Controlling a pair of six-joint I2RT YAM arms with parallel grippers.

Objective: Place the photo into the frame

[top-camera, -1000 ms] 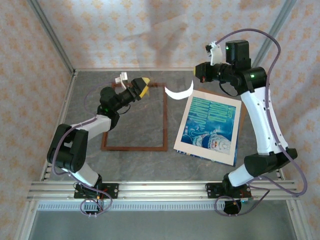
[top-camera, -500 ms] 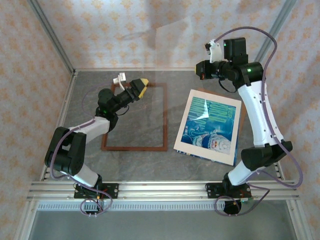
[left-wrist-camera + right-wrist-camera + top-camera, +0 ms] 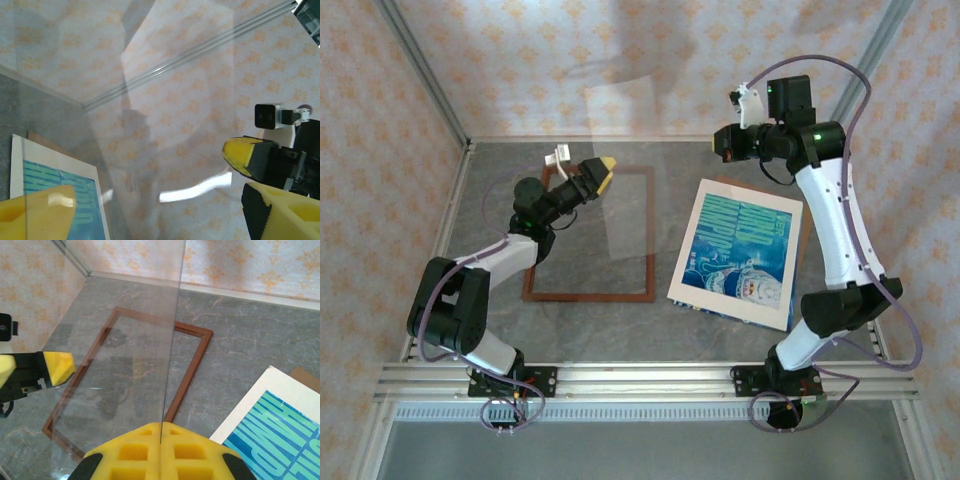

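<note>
The left arm (image 3: 505, 255) and right arm (image 3: 835, 225) have white links, black joints and looping purple cables. The left gripper (image 3: 603, 171) and right gripper (image 3: 161, 432) carry blocky yellow fingers.

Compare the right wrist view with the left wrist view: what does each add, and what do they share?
Right wrist view: the frame lying flat on the table, and the right gripper shut on the clear pane. Left wrist view: how wide the left gripper stands open, plus a glare streak on the pane. Shared: the pane, the photo and the cream mat.
</note>
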